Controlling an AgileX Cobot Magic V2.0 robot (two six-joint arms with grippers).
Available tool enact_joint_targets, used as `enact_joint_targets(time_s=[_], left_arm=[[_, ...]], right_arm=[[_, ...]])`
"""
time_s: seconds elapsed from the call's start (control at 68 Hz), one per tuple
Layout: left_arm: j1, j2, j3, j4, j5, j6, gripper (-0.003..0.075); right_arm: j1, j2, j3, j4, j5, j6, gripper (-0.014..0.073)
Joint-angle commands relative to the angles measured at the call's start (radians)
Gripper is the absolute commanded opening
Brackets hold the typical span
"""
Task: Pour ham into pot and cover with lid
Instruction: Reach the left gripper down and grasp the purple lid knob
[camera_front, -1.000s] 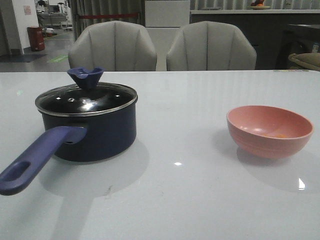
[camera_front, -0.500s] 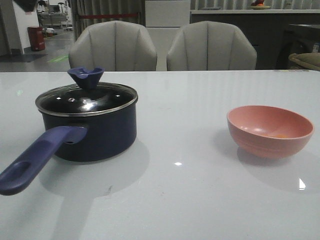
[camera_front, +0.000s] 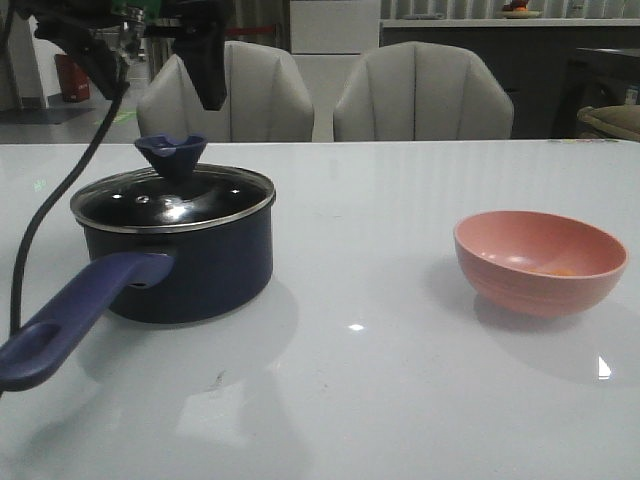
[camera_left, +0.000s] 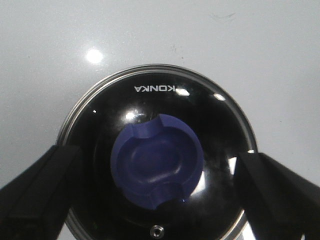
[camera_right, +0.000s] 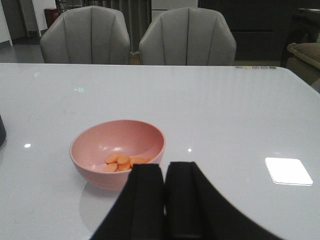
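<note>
The dark navy pot stands at the table's left with its purple-blue handle pointing to the front left. The glass lid sits on it, knob up. My left gripper hangs open just above the knob. In the left wrist view its fingers stand wide on either side of the knob, apart from it. The pink bowl at the right holds the ham. My right gripper is shut and empty just before the bowl; it does not show in the front view.
Two grey chairs stand behind the table's far edge. The left arm's black cable hangs down at the far left, beside the pot's handle. White tabletop lies between pot and bowl.
My left gripper has come into the front view from above and now hangs over the lid's knob. Pot, lid and bowl have not moved.
</note>
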Motion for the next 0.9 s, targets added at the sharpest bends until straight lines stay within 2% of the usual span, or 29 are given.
enact_joint_targets(time_s=[0.0,0.191,0.603,0.706,0.882], left_arm=[[-0.011,0.008,-0.091,0.019,0.035,-0.054,0.0659],[-0.011,0.075,-0.148,0.021,0.098,-0.083,0.0659],[-0.011,0.122,-0.148,0.014,0.105,-0.132,0.0640],[-0.011,0.122,-0.148,0.012,0.103,-0.132,0.0553],[-0.007,0.122,-0.148,0.010,0.103,-0.132,0.0295]], right_arm=[[0.002,-0.019,-0.005,0.001,-0.086,-0.001,0.0149],[0.002,-0.019,-0.005,0.001,-0.086,-0.001,0.0149],[0.002,-0.019,-0.005,0.001,-0.086,-0.001,0.0149],[0.002,-0.019,-0.005,0.001,-0.086,-0.001,0.0149],[0.002,-0.019,-0.005,0.001,-0.086,-0.001,0.0149]])
